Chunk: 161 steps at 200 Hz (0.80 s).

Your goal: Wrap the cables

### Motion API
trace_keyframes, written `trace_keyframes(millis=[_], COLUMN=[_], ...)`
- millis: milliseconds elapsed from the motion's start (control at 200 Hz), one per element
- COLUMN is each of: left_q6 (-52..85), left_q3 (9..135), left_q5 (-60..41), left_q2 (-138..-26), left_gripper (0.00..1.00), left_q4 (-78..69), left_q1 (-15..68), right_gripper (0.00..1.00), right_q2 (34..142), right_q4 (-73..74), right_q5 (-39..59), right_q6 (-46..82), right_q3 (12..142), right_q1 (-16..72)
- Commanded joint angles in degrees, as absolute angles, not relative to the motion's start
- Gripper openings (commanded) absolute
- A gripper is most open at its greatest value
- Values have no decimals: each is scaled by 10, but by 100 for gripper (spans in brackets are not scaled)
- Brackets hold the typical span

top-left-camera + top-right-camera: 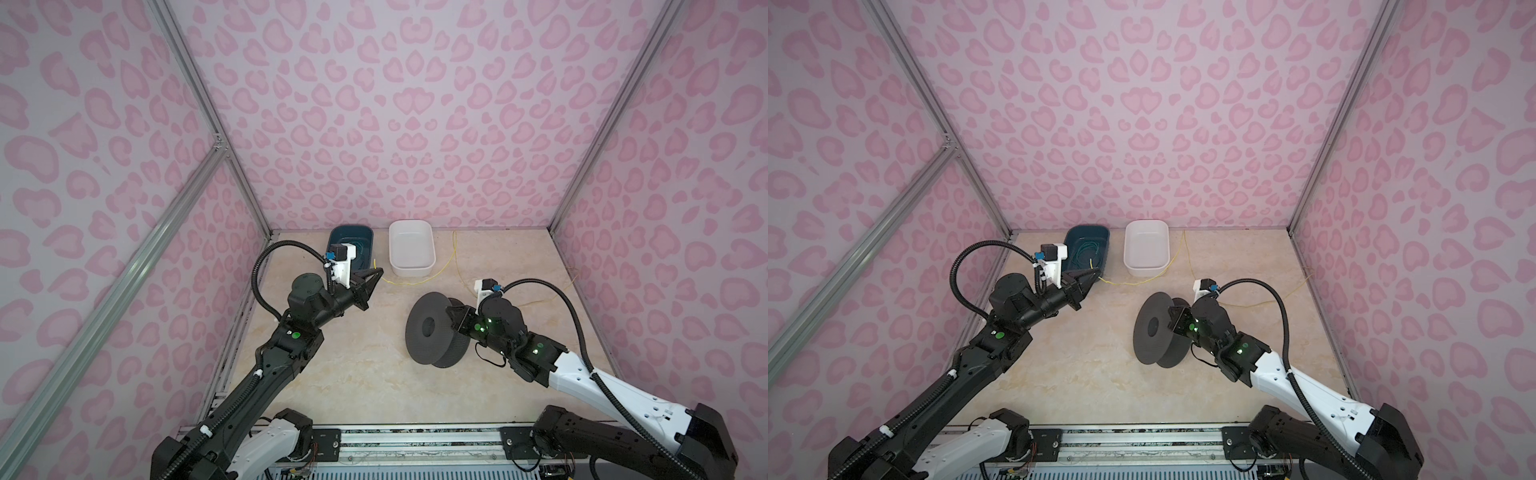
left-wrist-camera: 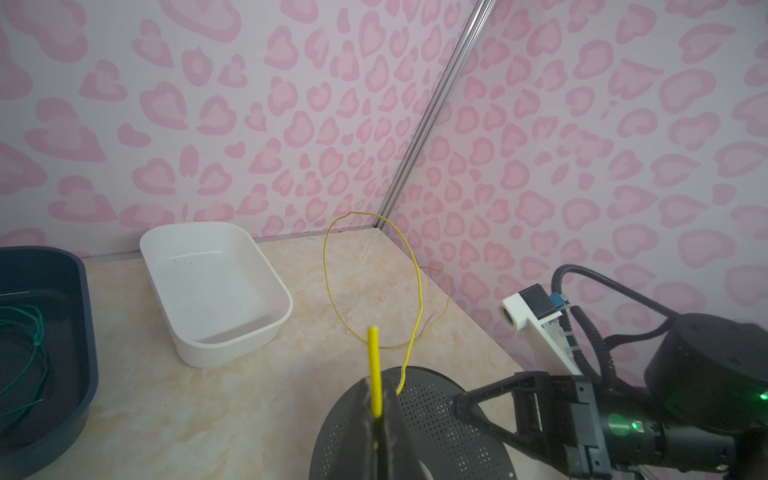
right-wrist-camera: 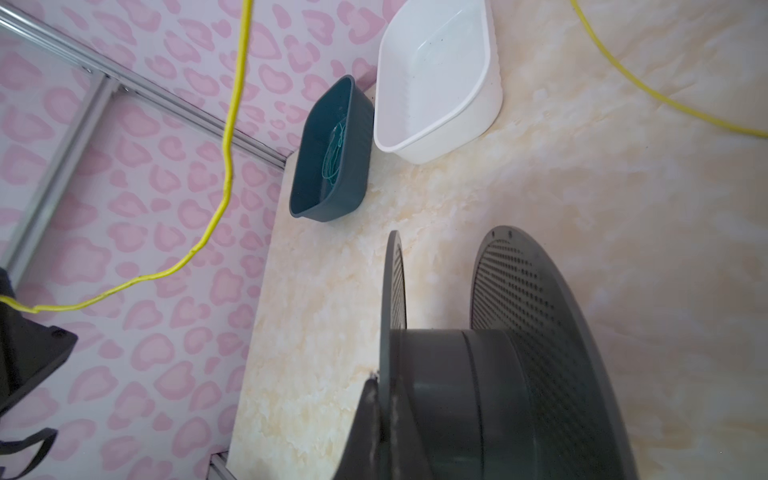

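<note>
item: yellow cable point(image 1: 409, 284). very thin, light and limp, holds loose springy loops; probably slips and snags easily, best taken near a free end.
location: trails over the worktop point(image 1: 353, 374) beside the white tub point(image 1: 411, 271), one end lifted.
left hand point(image 2: 377, 411): pressed together, pinching that lifted end.
right hand point(image 3: 382, 399): clamped on one flange of the bare dark spool point(image 1: 428, 328).
white tub: empty.
dark teal tub point(image 1: 351, 232): holds a coil of green wire point(image 1: 1086, 253).
</note>
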State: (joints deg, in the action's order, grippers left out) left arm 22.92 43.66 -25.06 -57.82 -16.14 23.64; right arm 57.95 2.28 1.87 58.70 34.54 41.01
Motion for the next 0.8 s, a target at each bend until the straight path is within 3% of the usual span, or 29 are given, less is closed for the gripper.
trace_keyframes(millis=[0, 160, 405, 460, 545, 800], left_q6=[225, 226, 227, 230, 233, 237], left_q3=[444, 445, 444, 445, 446, 444], left_q5=[-252, -255, -257, -260, -263, -261], left_q2=[-577, -580, -585, -587, -588, -581], left_gripper=[3, 4, 4, 3, 3, 4], left_q4=[-171, -174, -174, -174, -176, -177], left_q1=[236, 236, 236, 236, 236, 236], right_gripper=[0, 0, 0, 0, 10, 11], right_q2=[576, 604, 733, 748, 754, 759], right_q4=[267, 337, 492, 489, 424, 368], right_q5=[62, 55, 67, 72, 81, 60], right_q6=[687, 695, 750, 743, 725, 746], right_q3=[273, 239, 185, 190, 214, 197], right_q1=[383, 372, 355, 351, 348, 346])
